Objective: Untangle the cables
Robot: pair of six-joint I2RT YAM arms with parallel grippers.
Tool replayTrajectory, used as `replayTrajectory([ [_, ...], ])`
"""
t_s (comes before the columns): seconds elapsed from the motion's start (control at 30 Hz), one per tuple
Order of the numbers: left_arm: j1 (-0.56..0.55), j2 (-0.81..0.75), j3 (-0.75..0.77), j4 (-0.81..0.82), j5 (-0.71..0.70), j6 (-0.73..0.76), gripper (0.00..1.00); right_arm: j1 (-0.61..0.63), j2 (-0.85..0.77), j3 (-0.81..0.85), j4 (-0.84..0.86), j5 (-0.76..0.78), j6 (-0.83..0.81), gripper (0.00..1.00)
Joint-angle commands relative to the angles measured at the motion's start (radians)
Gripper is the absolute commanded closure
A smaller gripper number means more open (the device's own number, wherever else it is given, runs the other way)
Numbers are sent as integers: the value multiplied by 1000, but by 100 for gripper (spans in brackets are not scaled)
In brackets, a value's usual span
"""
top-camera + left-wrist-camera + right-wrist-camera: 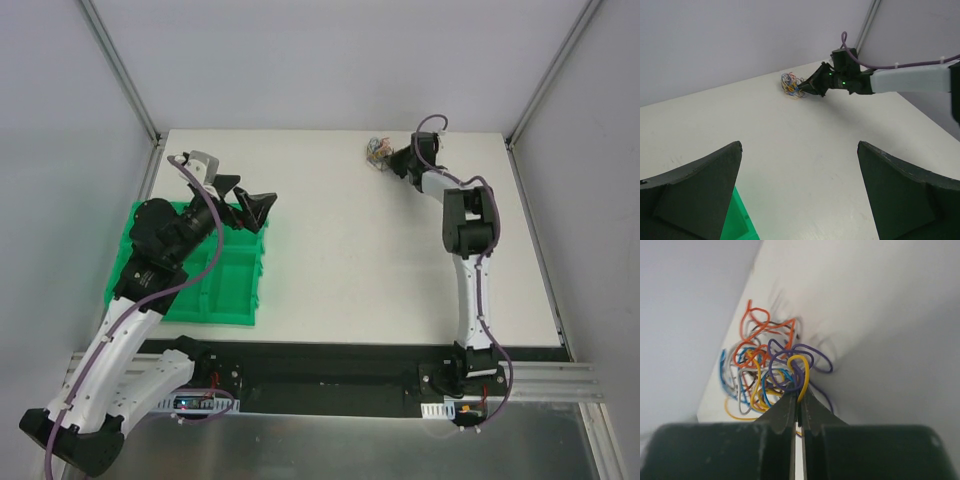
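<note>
The cables (377, 151) lie as a small multicoloured wad at the far edge of the table, near the back wall. In the right wrist view the cables (765, 365) show orange, yellow, blue, grey and purple loops. My right gripper (799, 392) is shut on them, a yellow wire and a purple wire pinched between its tips. From above, the right gripper (390, 160) touches the wad's right side. The left wrist view shows the cables (791, 85) far ahead. My left gripper (800, 145) is open with nothing between its fingers and hovers over the green tray (235, 300), far from the wad.
The green compartment tray sits at the table's left front, under the left arm. The back wall runs just behind the wad, with metal frame posts (120, 70) at the rear corners. White tabletop (350, 260) lies between the two arms.
</note>
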Motion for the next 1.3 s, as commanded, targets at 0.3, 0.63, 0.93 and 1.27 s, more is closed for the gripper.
replayTrajectory([
  [0.3, -17, 268, 55, 49, 276, -218, 3, 252, -1079, -1292, 138, -348, -370, 99],
  [0.63, -52, 682, 190, -25, 634, -375, 20, 308, -1422, -1480, -9, -241, -511, 30],
  [0.93, -191, 816, 284, -227, 603, -254, 38, 372, -1453, -1590, -20, -280, -528, 48],
  [1.27, -331, 975, 345, -355, 491, -198, 50, 383, -1493, -1636, -39, -181, -536, 57],
])
